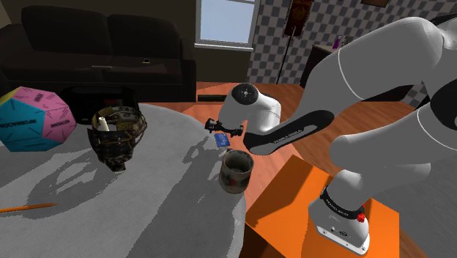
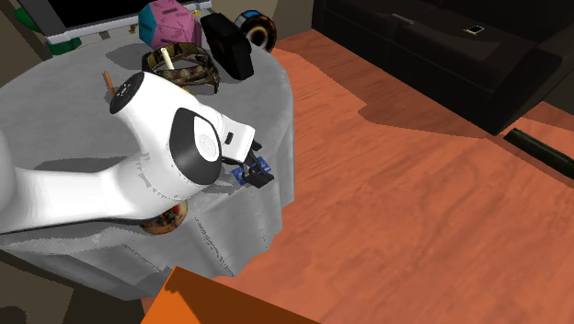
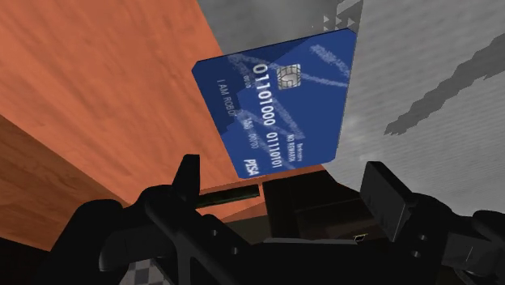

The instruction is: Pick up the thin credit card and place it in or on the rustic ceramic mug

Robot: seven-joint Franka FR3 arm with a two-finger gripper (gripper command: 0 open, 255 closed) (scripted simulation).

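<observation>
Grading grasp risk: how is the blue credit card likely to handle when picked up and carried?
The credit card looks thin and flat, so probably light and stiff, hard to grip except by its edges. Its face looks smooth, so it may slip. Dropped in the mug, it would likely lean against the wall.

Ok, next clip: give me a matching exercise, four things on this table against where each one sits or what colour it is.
Things:
1. credit card
2. mug
3. pencil
4. many-sided die

Descriptions:
A. pink and teal, at the shoulder view's far left
B. blue, right in front of the gripper
C. orange, lying at the shoulder view's lower left
D. upright on the table, near the edge beside the orange stand

Pairs: 1-B, 2-D, 3-C, 4-A.
</observation>
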